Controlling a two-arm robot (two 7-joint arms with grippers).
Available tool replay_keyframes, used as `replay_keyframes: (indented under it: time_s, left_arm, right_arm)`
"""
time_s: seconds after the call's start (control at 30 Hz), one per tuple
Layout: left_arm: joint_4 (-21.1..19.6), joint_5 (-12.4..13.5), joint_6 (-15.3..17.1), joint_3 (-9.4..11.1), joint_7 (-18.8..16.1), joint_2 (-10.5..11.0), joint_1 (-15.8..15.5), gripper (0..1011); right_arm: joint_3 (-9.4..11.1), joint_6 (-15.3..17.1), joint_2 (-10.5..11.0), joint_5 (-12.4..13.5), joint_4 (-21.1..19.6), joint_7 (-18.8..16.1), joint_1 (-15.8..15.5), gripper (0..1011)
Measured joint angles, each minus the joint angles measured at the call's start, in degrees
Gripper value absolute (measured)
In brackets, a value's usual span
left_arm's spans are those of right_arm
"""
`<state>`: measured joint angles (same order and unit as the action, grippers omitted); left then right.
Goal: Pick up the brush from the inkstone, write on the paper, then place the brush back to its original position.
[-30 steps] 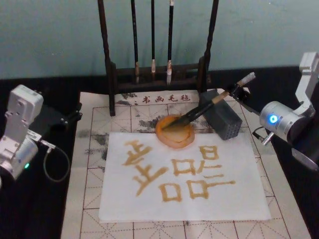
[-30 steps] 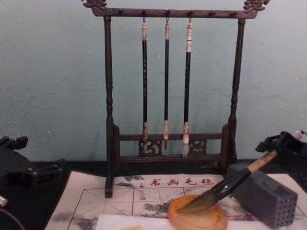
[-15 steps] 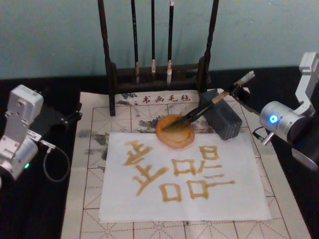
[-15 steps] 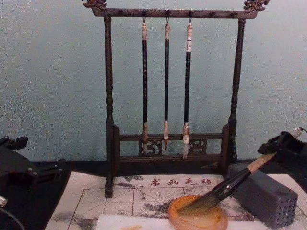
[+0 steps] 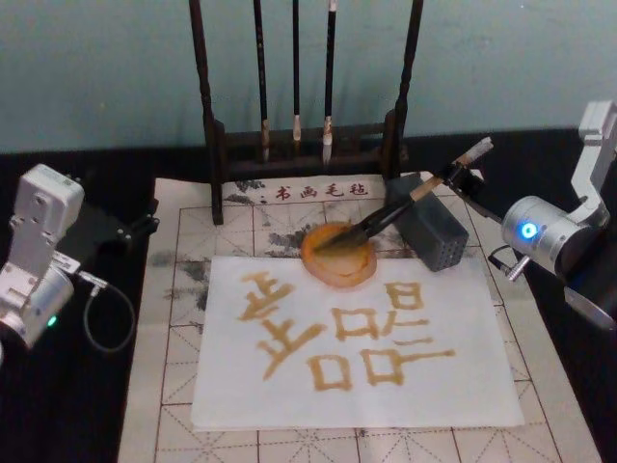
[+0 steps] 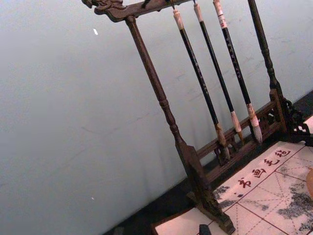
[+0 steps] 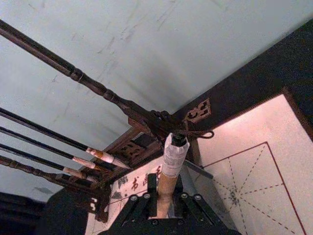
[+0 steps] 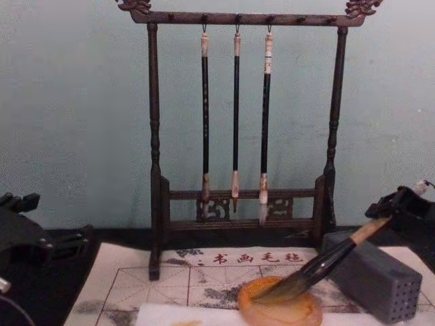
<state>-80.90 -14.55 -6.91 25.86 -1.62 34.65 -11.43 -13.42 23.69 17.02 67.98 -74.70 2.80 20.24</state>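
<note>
Over the last second very little has shifted. The brush point(image 5: 386, 214) sits about where it was in the chest view, and my right gripper point(image 5: 461, 179) has closed further on it. I read that as the pick-up just starting: the paper point(image 5: 289, 386) already carries its amber characters, but the lift and the writing are still to come.

In the right wrist view the tan shaft runs between the gripper's fingers point(image 7: 152, 188), which sit narrow against it, so I take it as now held. The left gripper point(image 5: 130, 230) is parked at the left edge of the mat point(image 5: 174, 386); it is open.

The inkstone point(image 5: 333, 280) stands at the paper's far edge with the bristle tuft inside it. The shaft slants up from there across the grey block point(image 5: 436, 239) just beside it (the block's small holes look empty, though I can't be sure). Three thin brushes hang in the rack point(image 5: 207, 116) behind.
</note>
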Motion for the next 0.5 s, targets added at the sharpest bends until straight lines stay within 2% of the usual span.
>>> replay_keyframes:
  time_s: [0.17, 0.5]
  left_arm:
    - [0.0, 0.0, 0.0, 0.0, 0.0, 0.0, 0.0, 1001]
    - [0.0, 0.0, 0.0, 0.0, 0.0, 0.0, 0.0, 1001]
  right_arm:
    - [-0.3, -0.5, 0.3, 0.0, -0.1, -0.3, 0.0, 198]
    - [-2.1, -3.7, 2.8, -0.5, -2.9, -2.2, -0.8, 198]
